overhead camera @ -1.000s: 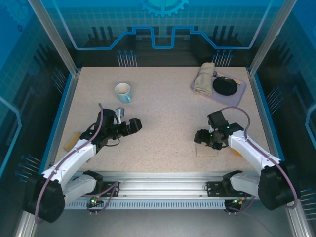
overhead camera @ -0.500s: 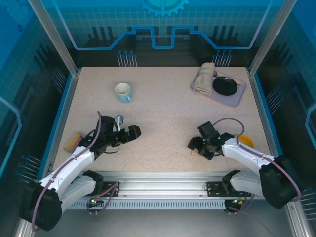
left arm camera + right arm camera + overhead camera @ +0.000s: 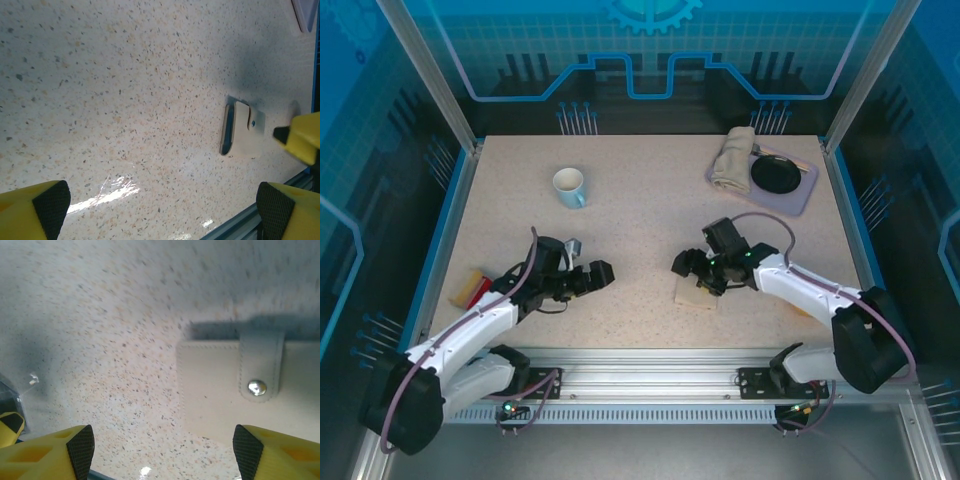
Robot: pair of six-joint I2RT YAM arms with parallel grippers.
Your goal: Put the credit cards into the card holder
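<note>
The beige card holder lies closed on the table right of centre, its snap strap fastened. My right gripper hovers open over its left end, and its black pads stand wide apart above the holder. My left gripper is open to the holder's left with bare table between its fingers. In the left wrist view the holder lies ahead. The credit cards, a red one on a tan one, lie at the table's left edge behind my left arm.
A light blue mug stands at the back left. A grey tray at the back right carries a folded cloth and a black dish. The metal rail runs along the near edge.
My right gripper has swung left towards the table's centre, and the card holder has shifted left with it. My left gripper has drifted slightly nearer and to the right.
</note>
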